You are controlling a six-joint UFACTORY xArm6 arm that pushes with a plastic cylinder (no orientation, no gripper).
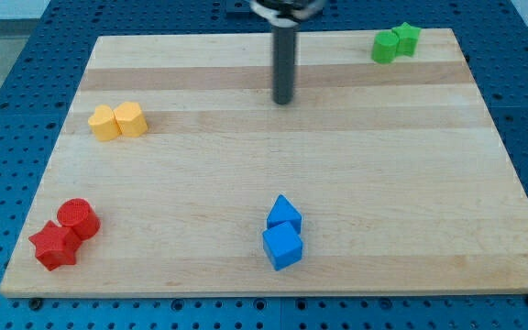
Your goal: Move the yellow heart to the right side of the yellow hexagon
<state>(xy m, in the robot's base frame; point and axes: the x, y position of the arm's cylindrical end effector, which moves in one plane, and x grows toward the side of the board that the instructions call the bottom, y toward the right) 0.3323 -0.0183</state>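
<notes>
Two yellow blocks touch side by side at the view's left. The left yellow block (104, 123) has a peaked top. The right yellow block (131, 119) has a flatter top. At this size I cannot tell for sure which is the heart and which the hexagon. My tip (284, 101) rests on the board near the top middle, far to the right of both yellow blocks and touching no block.
Two green blocks (395, 42) sit together at the top right corner. A blue pair, a pointed block (283, 214) and a cube (282, 247), sits at the bottom middle. A red cylinder (79, 218) and red star (54, 246) sit at the bottom left. The wooden board (383, 183) ends on blue pegboard.
</notes>
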